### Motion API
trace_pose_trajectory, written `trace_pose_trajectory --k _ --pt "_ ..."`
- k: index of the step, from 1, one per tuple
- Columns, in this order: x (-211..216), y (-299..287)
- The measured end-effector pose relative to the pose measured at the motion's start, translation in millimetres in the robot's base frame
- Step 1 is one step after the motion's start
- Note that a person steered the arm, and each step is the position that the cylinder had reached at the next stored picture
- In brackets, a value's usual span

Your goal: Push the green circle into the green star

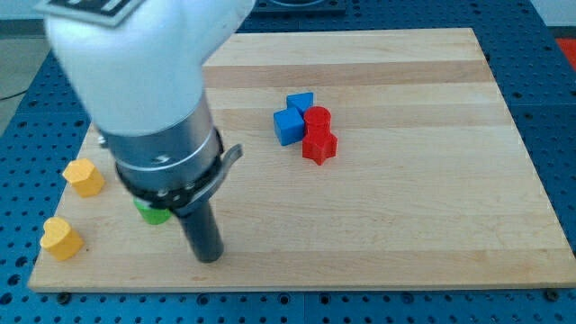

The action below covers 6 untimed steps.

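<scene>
A green block (pixel 153 214) shows only as a small sliver at the view's lower left, mostly hidden behind the arm; its shape cannot be made out. No second green block is visible. The dark rod comes down from the big white and grey arm body, and my tip (pixel 209 258) rests on the board just to the right of and below the green sliver, close to it.
Two blue blocks (pixel 290 127) (pixel 301 102) and two red blocks (pixel 318 118) (pixel 319 145) cluster near the board's middle. Two yellow blocks (pixel 84 177) (pixel 61 238) sit at the left edge. The wooden board (pixel 405 216) lies on a blue perforated table.
</scene>
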<state>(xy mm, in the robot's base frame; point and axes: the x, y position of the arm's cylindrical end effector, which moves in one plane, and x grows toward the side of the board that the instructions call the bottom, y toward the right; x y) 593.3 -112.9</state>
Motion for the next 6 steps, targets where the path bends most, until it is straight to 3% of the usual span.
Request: trace_pose_trajectory --k 2,4,6 --pt "-6.7 -44.2" --pt "-37.2 -44.2" --pt "-33.2 -55.4"
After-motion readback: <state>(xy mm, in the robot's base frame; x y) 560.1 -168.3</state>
